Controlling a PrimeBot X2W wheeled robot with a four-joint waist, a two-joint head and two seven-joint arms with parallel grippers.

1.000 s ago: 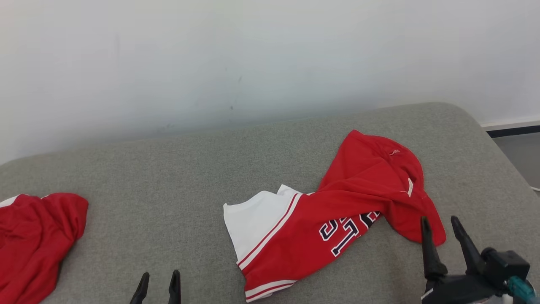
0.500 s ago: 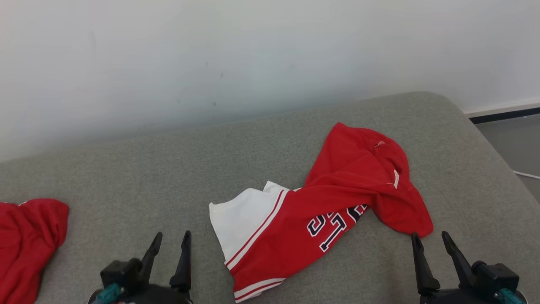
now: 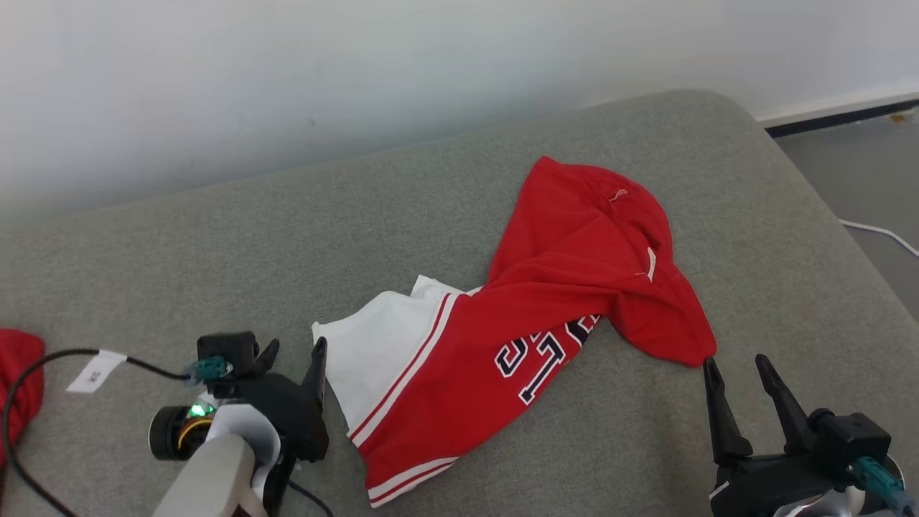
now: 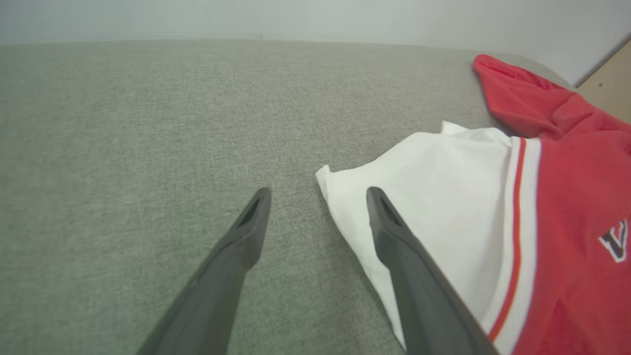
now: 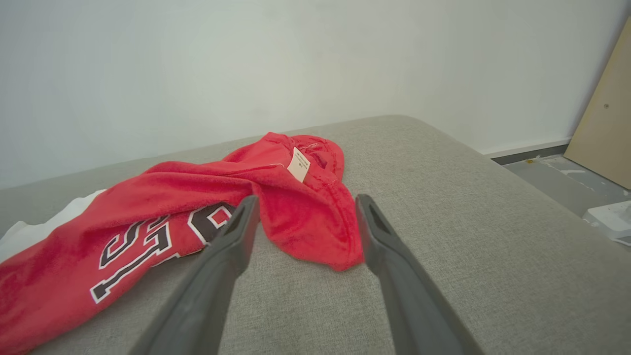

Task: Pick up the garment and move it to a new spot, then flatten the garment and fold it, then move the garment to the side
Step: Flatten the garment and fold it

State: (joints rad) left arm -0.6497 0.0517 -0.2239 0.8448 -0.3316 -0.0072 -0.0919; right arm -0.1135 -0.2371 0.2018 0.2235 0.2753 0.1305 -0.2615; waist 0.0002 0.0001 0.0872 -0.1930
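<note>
Red and white, the garment (image 3: 546, 287) lies crumpled across the centre and right of the head view on the grey fabric cushion (image 3: 179, 251); its dark lettering runs under a fold and cannot be read whole. In the left wrist view its red part is cut off by the right edge. Another red cloth (image 3: 18, 373) is clipped by the left edge, mid-height. Left gripper (image 3: 296, 346), lower left, has its fingers spread wide and empty, one finger just beside the white hem. Right gripper (image 3: 735, 361), lower right, is likewise spread and empty, tips near the red corner. A black cable (image 3: 43, 357) with a white tag (image 3: 95, 370) crosses the cushion at lower left
</note>
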